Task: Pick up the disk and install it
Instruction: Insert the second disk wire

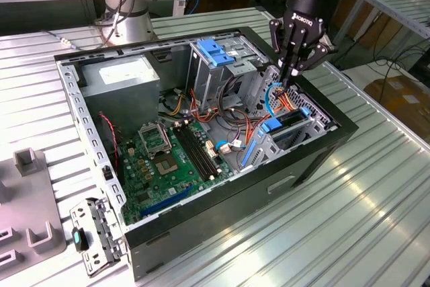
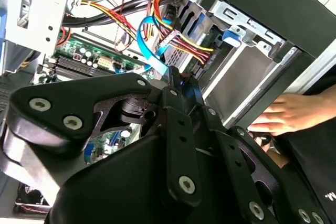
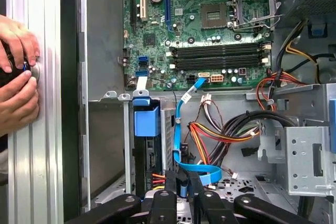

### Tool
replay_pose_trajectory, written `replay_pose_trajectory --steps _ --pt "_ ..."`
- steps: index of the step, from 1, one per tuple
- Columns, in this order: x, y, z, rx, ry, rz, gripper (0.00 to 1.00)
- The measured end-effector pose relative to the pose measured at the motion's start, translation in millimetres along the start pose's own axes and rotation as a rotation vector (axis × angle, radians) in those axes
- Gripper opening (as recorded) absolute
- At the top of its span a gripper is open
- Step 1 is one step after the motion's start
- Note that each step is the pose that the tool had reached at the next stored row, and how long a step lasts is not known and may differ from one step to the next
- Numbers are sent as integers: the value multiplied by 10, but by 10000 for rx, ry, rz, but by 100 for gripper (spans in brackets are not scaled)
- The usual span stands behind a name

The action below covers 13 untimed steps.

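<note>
The disk [image 1: 293,130] sits on edge in the drive bay at the exterior view's right end of the open computer case [image 1: 322,146], with blue rails along its sides. In the first wrist view the disk [image 3: 146,156] is a dark slab under a blue tab. My gripper [image 1: 285,84] hangs just above the bay, beside the disk. Its fingers are partly closed on a blue data cable [image 3: 180,129] that loops up toward the motherboard. In both wrist views the gripper [image 2: 181,77] [image 3: 181,179] pinches that cable near red and yellow wires.
A person's hands [image 3: 16,72] hold a dark object outside the case. Inside the case are the motherboard [image 1: 168,159], a grey box with a white sticker [image 1: 124,75] and a cage with a blue latch [image 1: 215,52]. Grey fixtures [image 1: 27,199] lie on the table.
</note>
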State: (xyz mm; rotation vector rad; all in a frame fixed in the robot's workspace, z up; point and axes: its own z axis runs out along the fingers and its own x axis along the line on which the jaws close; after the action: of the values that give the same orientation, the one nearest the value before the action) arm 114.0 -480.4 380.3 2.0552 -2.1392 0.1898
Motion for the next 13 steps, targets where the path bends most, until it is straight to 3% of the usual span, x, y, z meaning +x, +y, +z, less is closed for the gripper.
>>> replay_pose_trajectory --steps 2,3,8,9,13 --pt "-5 -2 13 4 105 4 23" --pt "-7 -3 17 6 149 5 15" --pt "-12 -5 34 13 351 12 16" --pt "-15 -8 44 17 445 14 23" --pt "-15 -9 47 17 456 15 16"
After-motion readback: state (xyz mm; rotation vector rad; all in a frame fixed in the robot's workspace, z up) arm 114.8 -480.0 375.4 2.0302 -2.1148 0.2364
